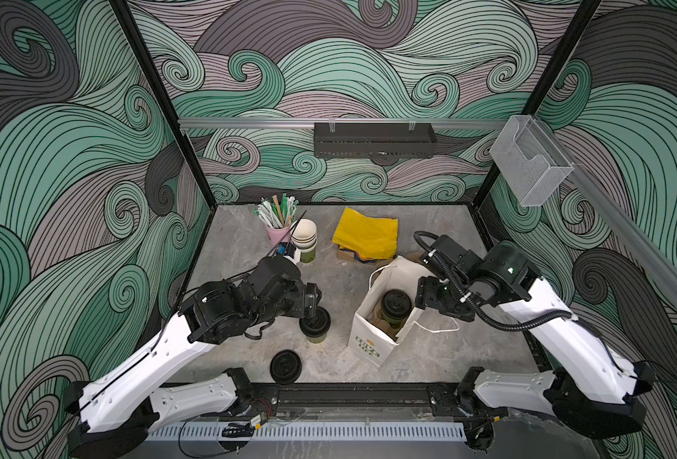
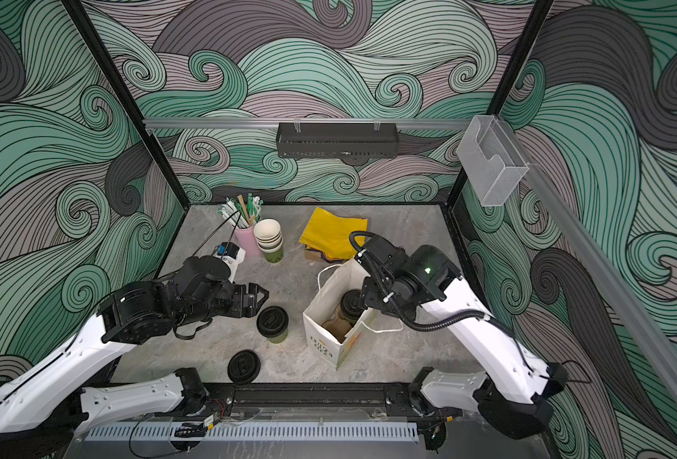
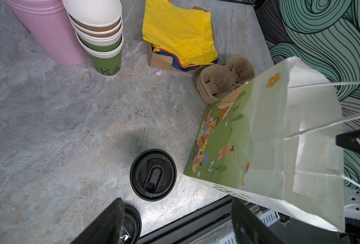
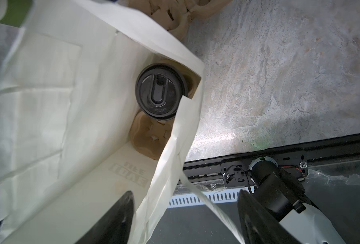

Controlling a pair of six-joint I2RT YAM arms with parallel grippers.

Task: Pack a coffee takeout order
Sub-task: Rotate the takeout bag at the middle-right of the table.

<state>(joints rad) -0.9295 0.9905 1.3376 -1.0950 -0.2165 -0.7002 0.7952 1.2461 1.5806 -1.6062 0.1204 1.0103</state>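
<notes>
One lidded cup [image 4: 160,93] sits upright in the cardboard carrier [image 4: 149,137] at the bottom of the paper bag [image 1: 368,345], in the slot farther from the bag's printed end. The slot next to it is empty. The second lidded cup [image 1: 315,326] stands on the table [image 1: 340,286] just beside the bag, on the left arm's side.

The left gripper [image 3: 175,201] hangs above that cup, jaws wide and holding nothing. The right gripper [image 4: 185,194] is at the bag's mouth, jaws also wide. They straddle the bag's wall and a handle cord [image 4: 206,202] without pinching either.

The step in hand, as I judge it, is getting the second cup into the empty slot.
- Close on the paper body below the lid's rim, gently enough not to dent it; a grip on the lid could pop it off.
- Keep the cup level, carry it over the bag's mouth and lower it straight down.
- The bag's wall is soft, so holding it back with the right gripper would help.

Both cups have their long axis vertical, lid up and narrow base down. The bag stands mouth up, its long side running from the napkins [image 1: 366,234] behind it to its printed end. A loose lid [image 1: 285,365] lies flat off that end.
</notes>
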